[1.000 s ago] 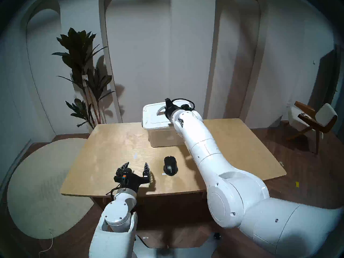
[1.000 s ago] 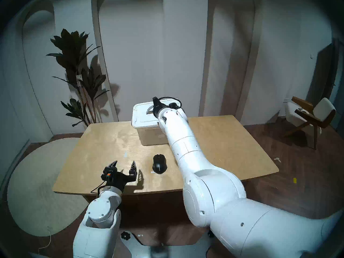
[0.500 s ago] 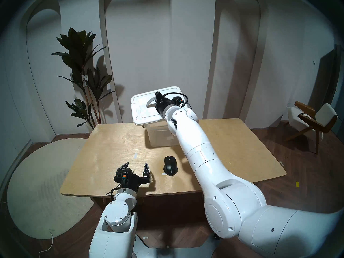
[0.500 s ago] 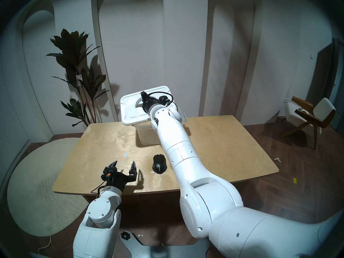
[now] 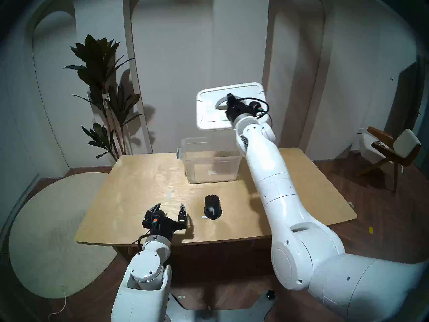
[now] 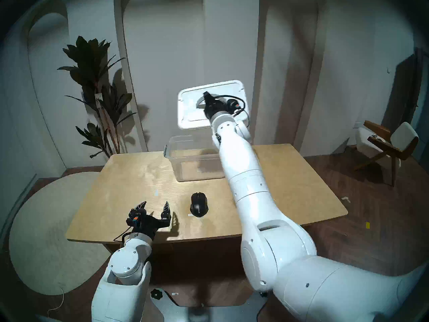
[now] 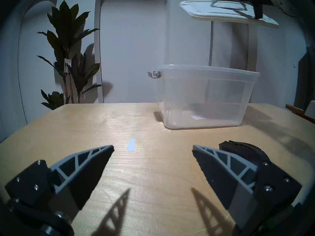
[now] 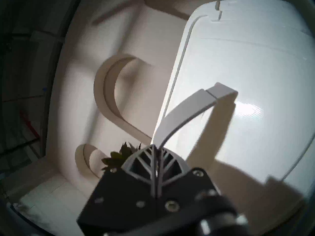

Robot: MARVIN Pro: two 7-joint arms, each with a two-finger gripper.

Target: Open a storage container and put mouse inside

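Observation:
The clear storage container (image 5: 210, 165) (image 6: 195, 165) (image 7: 204, 97) stands open and empty at the table's far middle. My right gripper (image 5: 228, 98) (image 6: 205, 96) (image 8: 156, 148) is shut on the grey arched handle (image 8: 187, 108) of the white lid (image 5: 209, 110) (image 6: 188, 107) (image 7: 221, 12) and holds it in the air, well above the tub and a little to its right. The black mouse (image 5: 212, 207) (image 6: 199, 205) lies on the table in front of the tub. My left gripper (image 5: 170, 206) (image 6: 155, 205) (image 7: 153, 148) is open and empty, low over the table just left of the mouse.
The wooden table (image 5: 139, 175) has a small white tape strip (image 5: 169, 194) near its middle. A tall plant (image 5: 102, 93) stands at the back left, a chair (image 5: 392, 149) at the right, a round rug (image 5: 46, 233) on the floor at the left.
My right gripper has lifted the lid off the tub, first tilting it up to the left, then raising it high and to the right. The left arm and mouse have not moved.

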